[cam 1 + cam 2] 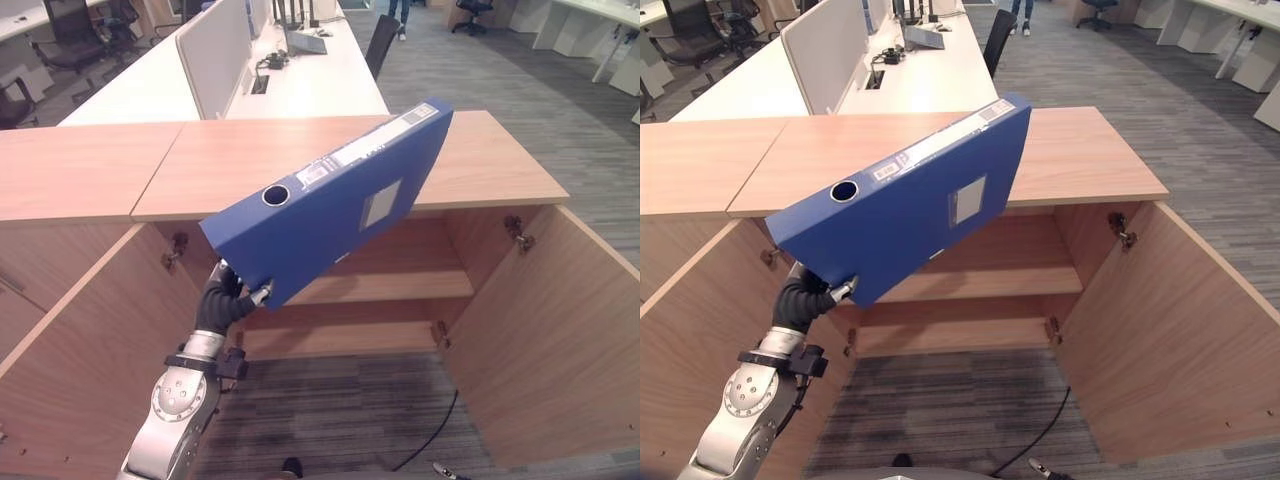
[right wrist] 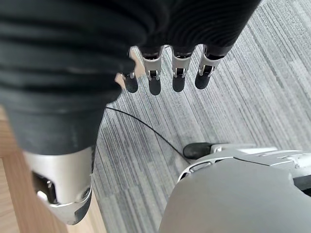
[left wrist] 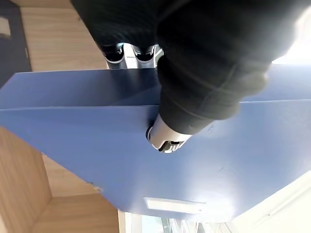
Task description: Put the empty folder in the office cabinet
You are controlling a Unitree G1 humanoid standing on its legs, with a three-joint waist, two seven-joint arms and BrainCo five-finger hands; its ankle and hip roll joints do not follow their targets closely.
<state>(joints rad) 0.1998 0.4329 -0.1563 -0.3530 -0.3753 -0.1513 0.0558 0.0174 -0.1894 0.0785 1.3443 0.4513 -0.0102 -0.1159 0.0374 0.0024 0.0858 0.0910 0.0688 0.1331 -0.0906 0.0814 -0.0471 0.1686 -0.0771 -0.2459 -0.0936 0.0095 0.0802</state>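
A blue folder (image 1: 335, 200) with a round finger hole in its spine and a grey label on its side hangs tilted in the air in front of the open wooden cabinet (image 1: 480, 160). My left hand (image 1: 225, 300) is shut on the folder's lower corner, thumb (image 3: 165, 138) pressed on one face and fingers (image 3: 126, 53) on the other. Behind the folder the cabinet's shelf (image 1: 400, 285) shows. My right hand (image 2: 165, 73) hangs low over the grey carpet, its fingers relaxed and holding nothing.
Both cabinet doors stand wide open, the left door (image 1: 80, 360) and the right door (image 1: 560, 330) flanking the opening. White desks with a partition (image 1: 215, 50) and office chairs (image 1: 60, 35) lie beyond the cabinet top. A person's legs (image 1: 400, 15) stand far back.
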